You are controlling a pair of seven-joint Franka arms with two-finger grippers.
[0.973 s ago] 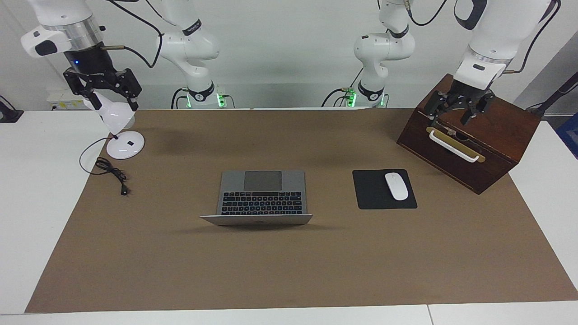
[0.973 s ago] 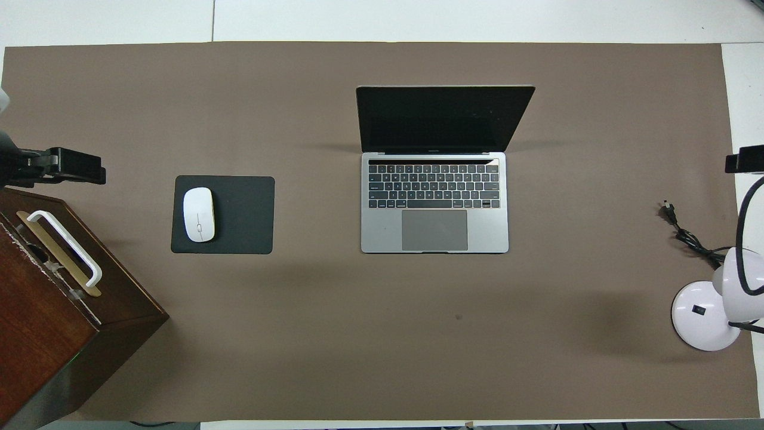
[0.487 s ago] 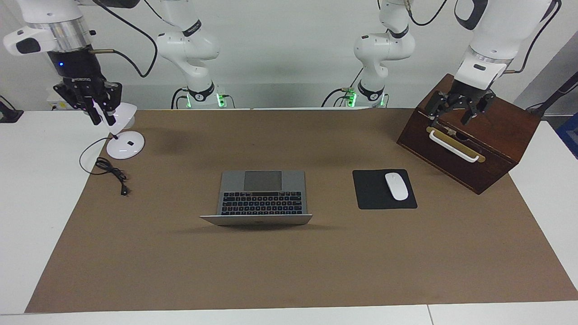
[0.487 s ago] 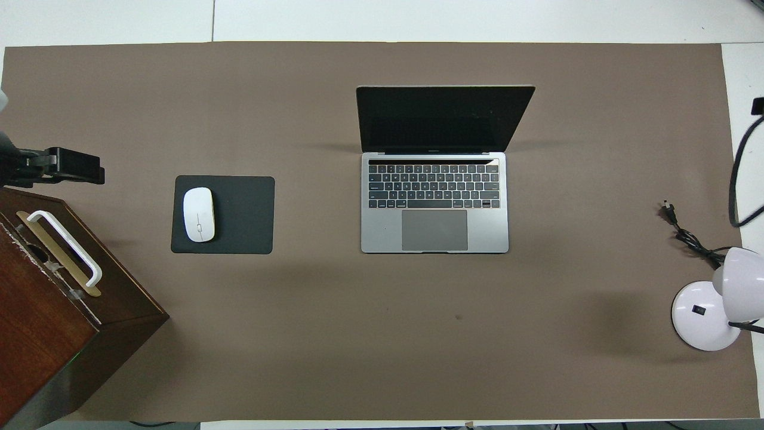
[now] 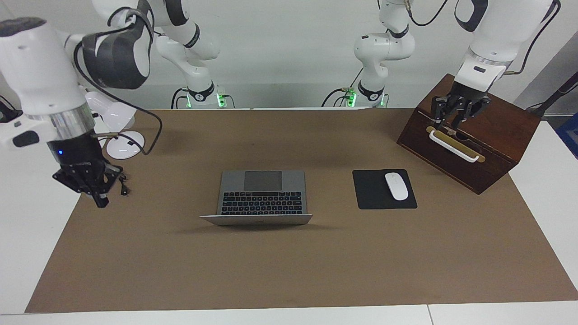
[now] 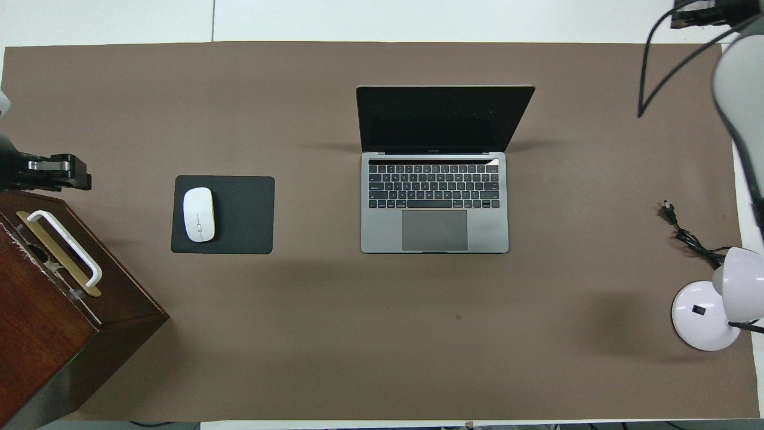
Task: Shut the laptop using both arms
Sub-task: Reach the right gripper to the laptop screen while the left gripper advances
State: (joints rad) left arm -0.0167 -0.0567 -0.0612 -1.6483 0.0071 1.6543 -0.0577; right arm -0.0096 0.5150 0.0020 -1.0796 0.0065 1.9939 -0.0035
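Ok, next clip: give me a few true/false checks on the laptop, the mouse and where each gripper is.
1. The laptop is open. True.
2. The white mouse lies on the laptop's keyboard. False: it lies on the black mouse pad beside the laptop.
3. The right gripper touches the laptop's lid. False: it is apart from it, at the right arm's end of the table.
4. The left gripper is over the table beside the wooden box. True.
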